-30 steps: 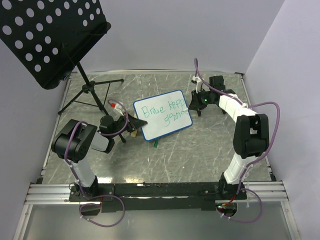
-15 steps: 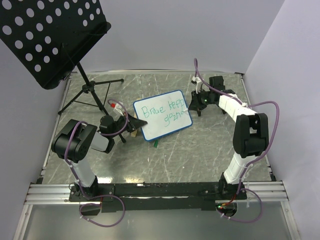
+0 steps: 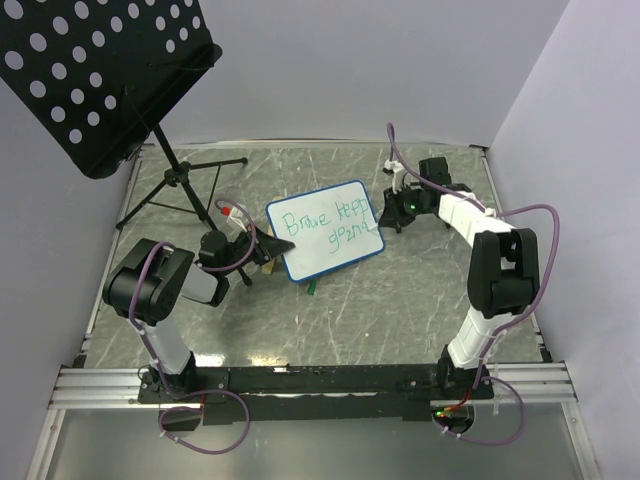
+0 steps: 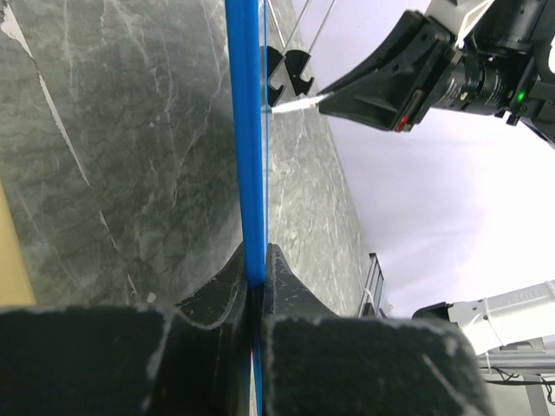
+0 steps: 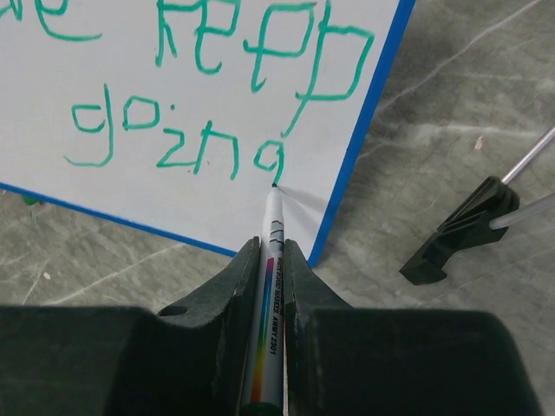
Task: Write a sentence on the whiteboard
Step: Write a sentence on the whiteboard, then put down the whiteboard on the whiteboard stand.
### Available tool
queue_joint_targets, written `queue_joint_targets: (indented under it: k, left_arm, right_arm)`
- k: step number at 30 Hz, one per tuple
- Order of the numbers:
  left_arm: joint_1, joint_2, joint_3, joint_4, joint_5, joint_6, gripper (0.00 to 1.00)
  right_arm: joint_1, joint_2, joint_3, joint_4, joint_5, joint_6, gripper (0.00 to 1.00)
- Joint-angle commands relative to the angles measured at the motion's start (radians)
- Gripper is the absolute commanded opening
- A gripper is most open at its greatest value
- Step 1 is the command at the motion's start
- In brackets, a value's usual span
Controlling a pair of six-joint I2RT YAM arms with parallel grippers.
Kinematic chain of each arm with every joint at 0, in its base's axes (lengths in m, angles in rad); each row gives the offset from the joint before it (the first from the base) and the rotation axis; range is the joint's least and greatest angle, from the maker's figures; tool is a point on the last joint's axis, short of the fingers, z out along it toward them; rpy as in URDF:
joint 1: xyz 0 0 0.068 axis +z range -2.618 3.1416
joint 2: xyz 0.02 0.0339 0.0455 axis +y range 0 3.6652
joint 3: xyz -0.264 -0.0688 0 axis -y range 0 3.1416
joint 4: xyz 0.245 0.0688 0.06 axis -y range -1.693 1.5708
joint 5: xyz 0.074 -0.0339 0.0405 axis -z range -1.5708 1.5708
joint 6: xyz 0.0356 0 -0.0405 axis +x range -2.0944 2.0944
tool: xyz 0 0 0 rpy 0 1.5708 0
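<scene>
A small white rectangular board with a thin blue rim, the whiteboard (image 3: 325,231), is in the middle of the grey marble-patterned table (image 3: 400,290), between the two arms. It is turned a little, so its right end is farther from the arm bases than its left end.

The left gripper (image 3: 278,248) grasps the whiteboard at its left edge. In the left wrist view the two black fingers (image 4: 227,279) are clenched on the blue rim (image 4: 251,130), which is seen edge-on between them. Whether the far side of the board rests on the table, the pictures do not make clear.

The sentence (image 3: 327,222) is written in thin green letters in two lines. In the right wrist view it (image 5: 217,87) reads "keep" above and "going" below, and the top view shows "Brave" at the start.

The right gripper (image 5: 271,251) is closed tightly around a thin white marker pen with a rainbow-coloured stripe (image 5: 270,286). The dark tip of the pen touches the white surface (image 5: 104,78) just under the last green "g", near the right blue rim. In the top view this gripper (image 3: 385,213) is just beside the right end of the board.

A black perforated music-stand panel (image 3: 95,70) on a thin black tripod (image 3: 180,190) stands at the far left of the table, apart from the board.
</scene>
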Motion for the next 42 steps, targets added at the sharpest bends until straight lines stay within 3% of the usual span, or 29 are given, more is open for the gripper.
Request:
queue_joint_targets:
  k: [1, 9, 18, 23, 30, 42]
  left_arm:
    - [-0.007, -0.012, 0.034, 0.313, 0.028, 0.047, 0.01]
    - [-0.007, 0.0, 0.04, 0.321, 0.025, 0.039, 0.01]
    - [-0.007, 0.0, 0.037, 0.316, 0.025, 0.043, 0.01]
    - [-0.007, -0.015, 0.04, 0.288, 0.033, 0.06, 0.01]
    - [-0.007, -0.051, 0.069, 0.247, 0.073, 0.106, 0.01]
    - [-0.007, -0.251, 0.109, 0.025, 0.127, 0.344, 0.01]
  right_arm:
    - [0.003, -0.036, -0.053, -0.032, -0.002, -0.04, 0.0]
    - [0.043, -0.077, -0.097, -0.044, -0.021, -0.043, 0.0]
    - [0.098, -0.094, 0.014, -0.043, -0.053, 0.029, 0.0]
    - [0.055, -0.188, 0.108, -0.044, -0.103, 0.083, 0.0]
    - [-0.053, -0.366, -0.053, 0.084, -0.235, 0.146, 0.0]
    - [-0.173, -0.447, -0.087, 0.112, -0.343, 0.178, 0.0]
